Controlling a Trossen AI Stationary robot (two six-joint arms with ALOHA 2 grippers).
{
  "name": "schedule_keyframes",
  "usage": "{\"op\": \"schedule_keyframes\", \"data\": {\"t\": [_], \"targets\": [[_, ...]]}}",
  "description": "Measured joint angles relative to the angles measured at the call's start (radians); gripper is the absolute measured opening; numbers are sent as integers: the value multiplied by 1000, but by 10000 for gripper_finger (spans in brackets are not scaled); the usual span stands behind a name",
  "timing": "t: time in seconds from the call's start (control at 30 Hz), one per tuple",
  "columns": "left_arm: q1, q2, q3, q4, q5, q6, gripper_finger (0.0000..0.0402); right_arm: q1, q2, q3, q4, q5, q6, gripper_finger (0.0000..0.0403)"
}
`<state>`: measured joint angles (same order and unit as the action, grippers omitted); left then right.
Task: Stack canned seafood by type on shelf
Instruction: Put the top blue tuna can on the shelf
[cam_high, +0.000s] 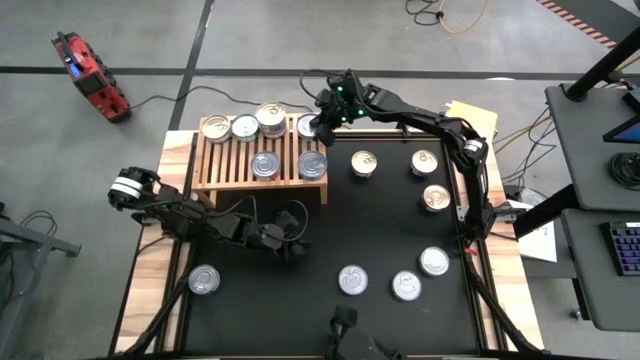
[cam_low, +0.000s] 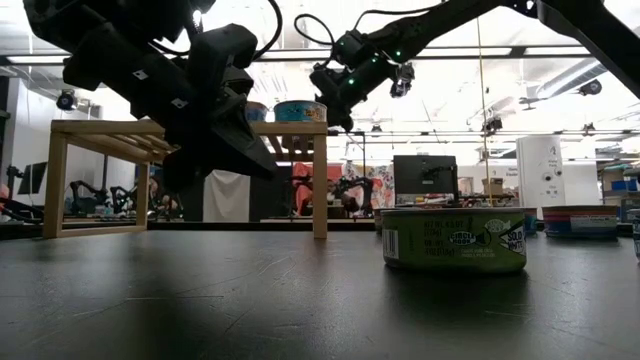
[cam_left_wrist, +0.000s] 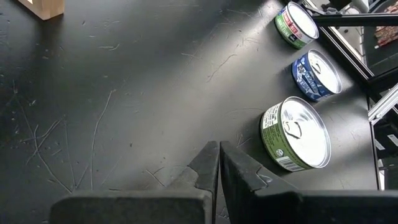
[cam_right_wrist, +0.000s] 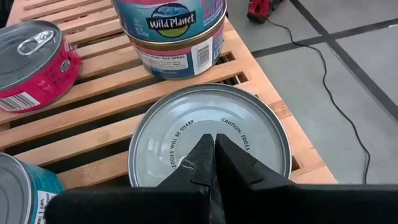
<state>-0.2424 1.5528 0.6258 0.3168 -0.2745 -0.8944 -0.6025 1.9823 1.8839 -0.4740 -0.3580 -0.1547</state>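
Observation:
The light-wood shelf (cam_high: 228, 158) stands at the table's far left and carries several tins. A two-high stack (cam_high: 271, 118) stands at its far edge, and two tins (cam_high: 265, 165) (cam_high: 312, 165) stand at its near edge. My right gripper (cam_high: 322, 126) is shut. Its tips (cam_right_wrist: 214, 148) hang over the silver lid of the tin (cam_right_wrist: 211, 134) at the shelf's far right corner. My left gripper (cam_high: 293, 245) is shut and empty, low over the black mat near the shelf's front (cam_left_wrist: 219, 152). Several tins rest flat on the mat. My right gripper's shut fingertips (cam_right_wrist: 231, 155) point slanting down at the middle of the corner tin's lid (cam_right_wrist: 186, 127), coming from the table's far right. The tin rests flat on the slats. I cannot tell whether the tips touch the lid.
Loose tins lie on the mat: three on the right (cam_high: 363, 163) (cam_high: 425, 162) (cam_high: 436, 197), three toward the near edge (cam_high: 353, 280) (cam_high: 406, 286) (cam_high: 434, 262) and one at the near left (cam_high: 204, 280). A pink-labelled tin (cam_right_wrist: 31, 65) and the Wild Planet stack (cam_right_wrist: 171, 37) stand beside the corner tin.

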Motion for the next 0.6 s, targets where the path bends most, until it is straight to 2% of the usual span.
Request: {"op": "schedule_keyframes", "data": {"t": [0.37,0.6], "targets": [[0,0,0,0,-5,0,0,0,0,-47,115,2,37,9],[0,0,0,0,-5,0,0,2,0,-56,129,-2,50,9]]}}
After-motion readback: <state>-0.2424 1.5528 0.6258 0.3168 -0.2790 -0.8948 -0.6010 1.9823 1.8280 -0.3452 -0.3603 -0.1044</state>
